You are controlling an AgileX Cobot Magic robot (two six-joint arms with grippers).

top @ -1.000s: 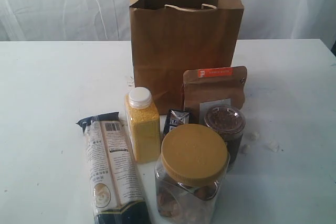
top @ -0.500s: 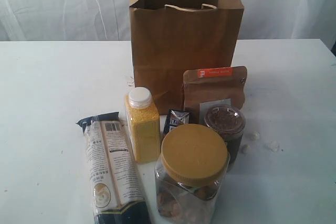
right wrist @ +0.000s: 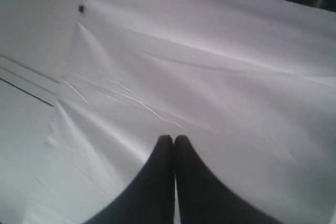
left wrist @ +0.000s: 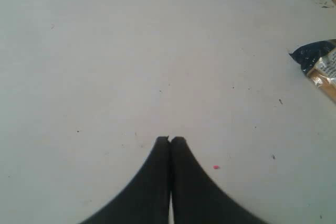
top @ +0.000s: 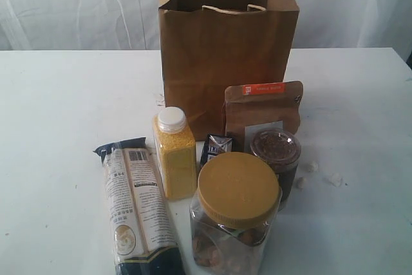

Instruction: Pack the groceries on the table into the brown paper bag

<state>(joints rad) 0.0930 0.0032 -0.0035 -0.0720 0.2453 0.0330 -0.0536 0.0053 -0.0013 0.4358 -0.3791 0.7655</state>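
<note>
White curtain [top: 77, 4], small white crumbs [top: 333, 179]

Paper bag [top: 225, 49] behind pouch [top: 261, 111], packet [top: 138, 204] left of bottle [top: 175, 159], jar [top: 235, 217] frontmost

White table [top: 51, 94] bears brown paper bag [top: 225, 62], jar [top: 237, 191], bottle [top: 175, 159], pouch [top: 262, 111], tub [top: 275, 149], carton [top: 215, 146], packet [top: 138, 210].

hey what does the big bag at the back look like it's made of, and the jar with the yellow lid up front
The brown paper bag looks like matte kraft paper: it shows creases, an uneven folded rim and twisted paper handles. The yellow-lidded clear jar has a see-through, slightly glossy body, probably plastic judging by its faceted walls, though glass cannot be ruled out. Its lid looks like matte plastic.
</note>
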